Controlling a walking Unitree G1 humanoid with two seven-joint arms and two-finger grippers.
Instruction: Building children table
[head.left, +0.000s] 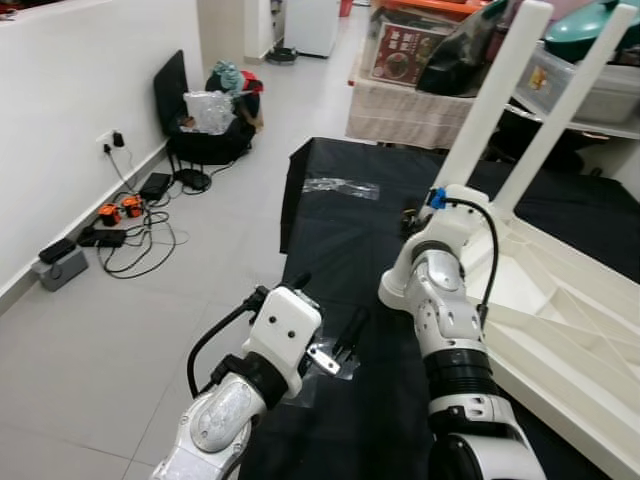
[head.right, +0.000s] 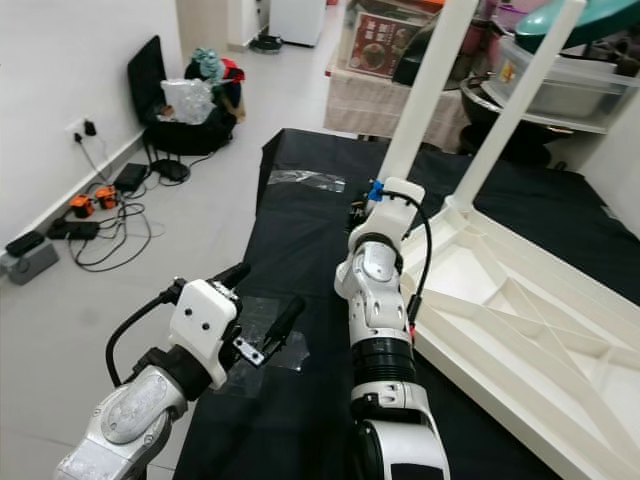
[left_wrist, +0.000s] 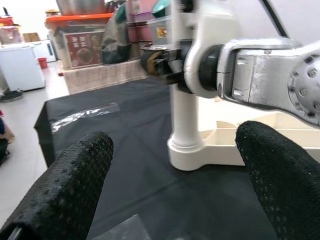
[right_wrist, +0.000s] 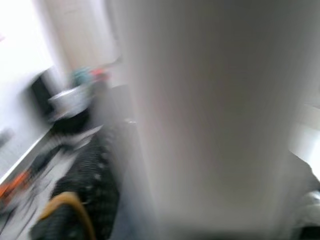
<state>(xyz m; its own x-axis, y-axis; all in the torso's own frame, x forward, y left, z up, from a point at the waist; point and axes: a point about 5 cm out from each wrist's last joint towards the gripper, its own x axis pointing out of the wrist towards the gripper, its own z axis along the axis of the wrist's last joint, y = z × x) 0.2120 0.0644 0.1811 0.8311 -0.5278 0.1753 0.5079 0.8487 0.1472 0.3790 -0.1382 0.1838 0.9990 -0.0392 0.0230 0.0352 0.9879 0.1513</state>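
A white children's table (head.left: 560, 330) lies upside down on a black cloth (head.left: 340, 250). Two white legs stand up from it, the near leg (head.left: 490, 100) and another (head.left: 570, 100) behind it. My right gripper (head.left: 412, 222) is at the near leg's lower part and open. That leg (right_wrist: 210, 115) sits blurred right against the right wrist camera, beside one black finger (right_wrist: 85, 200). My left gripper (head.left: 325, 310) hovers open over a clear plastic bag (head.right: 285, 345) near the cloth's front-left edge. Its fingers (left_wrist: 65, 185) stand wide apart, pointing at the leg's base (left_wrist: 187, 145).
A second clear plastic bag (head.left: 342, 186) lies further back on the cloth. Cables and chargers (head.left: 120, 225) trail over the floor by the left wall, near a black bag (head.left: 205, 125). A cloth-covered shelf with boxes and tubs (head.left: 410, 60) stands behind.
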